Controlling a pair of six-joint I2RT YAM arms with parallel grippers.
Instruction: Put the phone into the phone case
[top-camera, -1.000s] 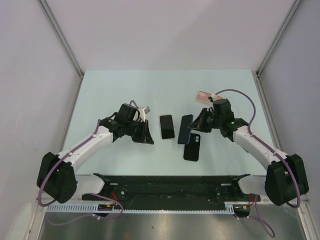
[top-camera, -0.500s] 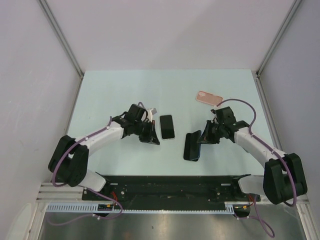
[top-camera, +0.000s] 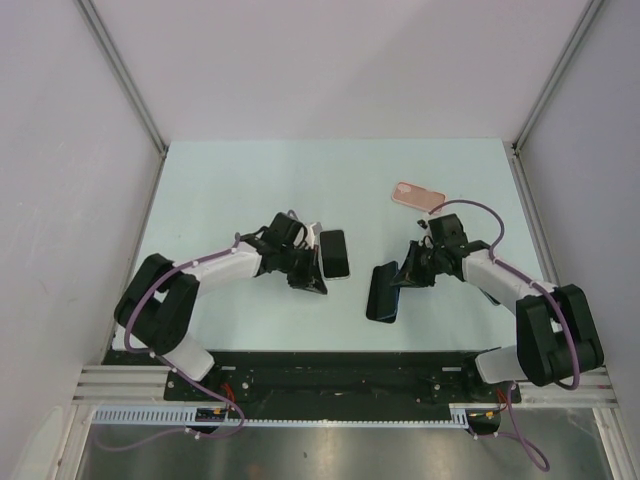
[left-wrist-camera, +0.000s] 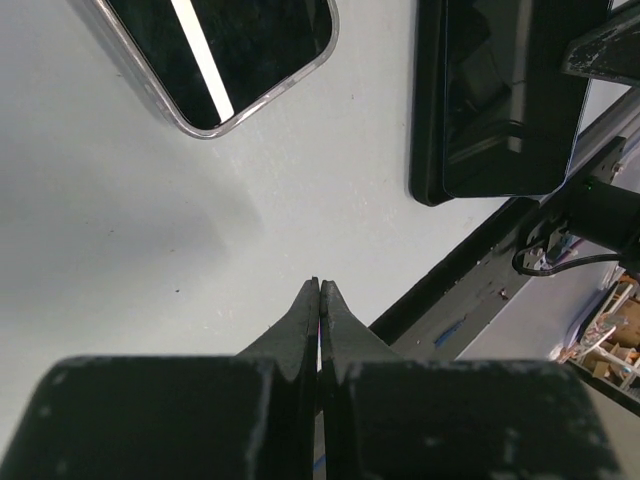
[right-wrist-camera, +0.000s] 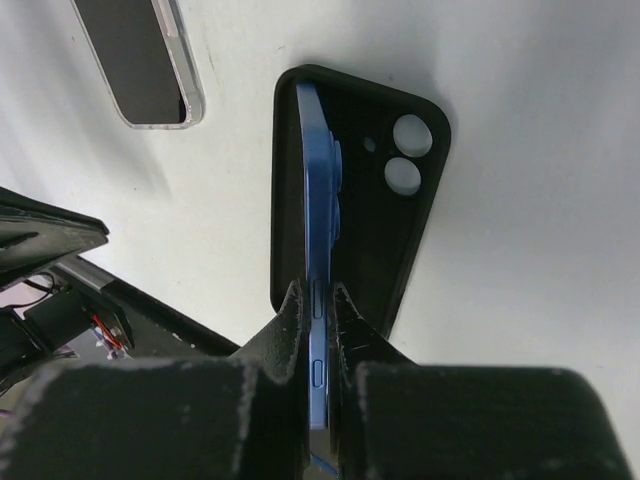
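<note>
— What do we get from overhead?

— We see the black phone case (top-camera: 380, 296) lying on the desk (top-camera: 250, 180) near the front edge, with the right jaws at its far end. The phone itself is hard to make out from up there; it reads only as a dark panel over the case.

— And the right wrist camera fills that in?

— Yes. There we see the right jaws clenched on the blue phone (right-wrist-camera: 318, 230), gripping it by its two faces. The phone is held tilted over the black phone case (right-wrist-camera: 385, 230), not lying flat. The case's two lens holes (right-wrist-camera: 410, 155) are uncovered beside it.

— What about the left side?

— The left wrist camera shows the left jaws pressed together with nothing between them, low over bare desk. Ahead of them we see a corner of a second phone in a clear case (left-wrist-camera: 230, 50), and to the right the black phone case (left-wrist-camera: 470, 110) again.

— Anything only the top view gives us?

— The pink case (top-camera: 418, 196), alone further back on the right, and the clear-cased phone (top-camera: 334, 253) just beside the left jaws.
</note>
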